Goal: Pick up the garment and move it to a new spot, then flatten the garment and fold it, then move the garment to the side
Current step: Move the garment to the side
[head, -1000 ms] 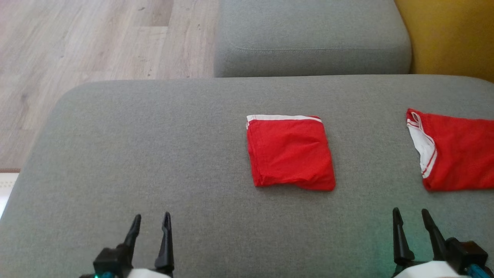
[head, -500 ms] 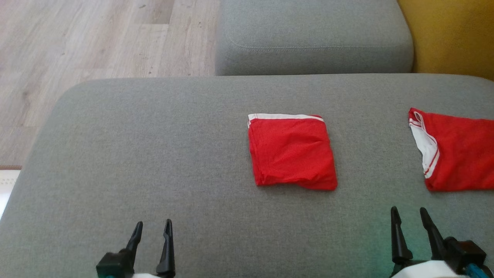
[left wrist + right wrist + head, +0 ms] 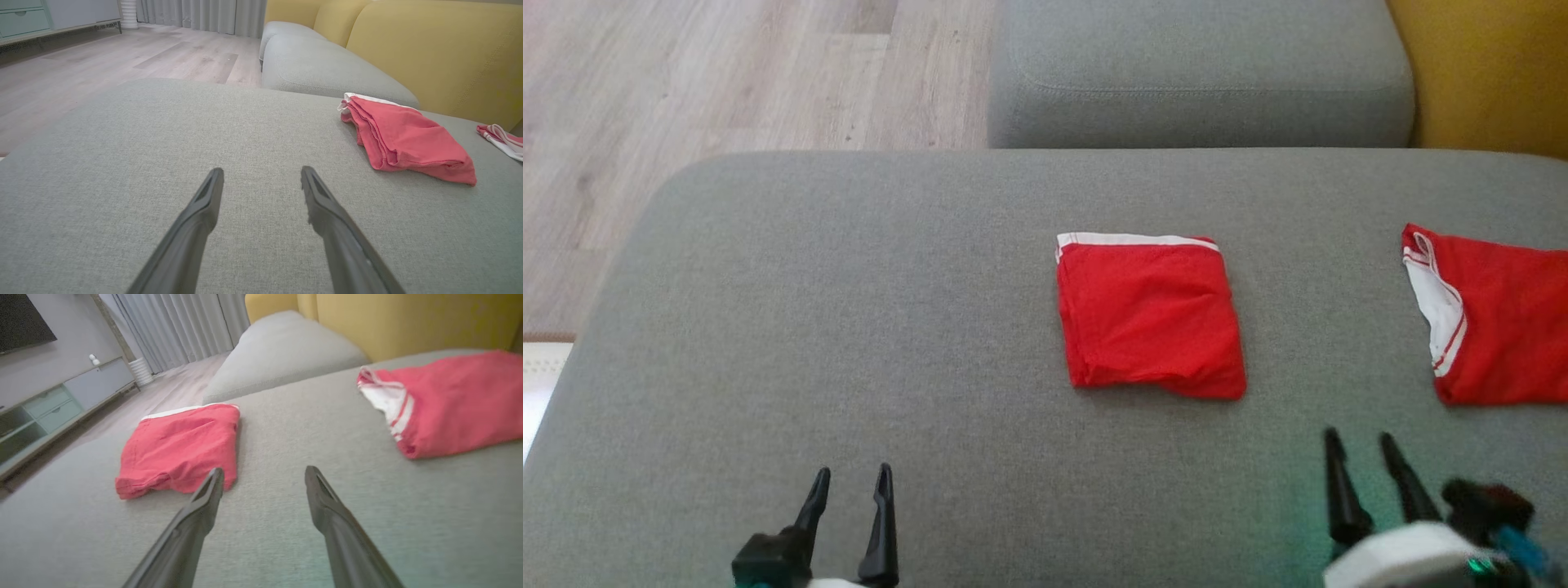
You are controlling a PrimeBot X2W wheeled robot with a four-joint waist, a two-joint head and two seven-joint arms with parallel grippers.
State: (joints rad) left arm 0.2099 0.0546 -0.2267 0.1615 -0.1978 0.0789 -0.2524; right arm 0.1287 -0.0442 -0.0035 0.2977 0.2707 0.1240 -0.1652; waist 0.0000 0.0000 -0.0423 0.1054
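Observation:
A red garment (image 3: pixel 1150 314) with a white band along its far edge lies folded into a square in the middle of the grey seat cushion (image 3: pixel 849 286). It also shows in the left wrist view (image 3: pixel 404 136) and the right wrist view (image 3: pixel 179 447). A second red garment (image 3: pixel 1503 318) with white striped trim lies folded at the right edge (image 3: pixel 453 400). My left gripper (image 3: pixel 854 470) is open and empty at the near left (image 3: pixel 262 170). My right gripper (image 3: pixel 1358 435) is open and empty near the front, between the two garments (image 3: pixel 264 470).
Another grey cushion (image 3: pixel 1201 73) adjoins the far side, with a yellow backrest (image 3: pixel 1486 73) at the right. Wooden floor (image 3: pixel 686 82) lies beyond the cushion's left and far-left edges. A low cabinet (image 3: pixel 61 404) stands across the room.
The head camera has shifted slightly, sliding the scene right and up. My right gripper has moved a little left and forward, still open. The garments lie as before.

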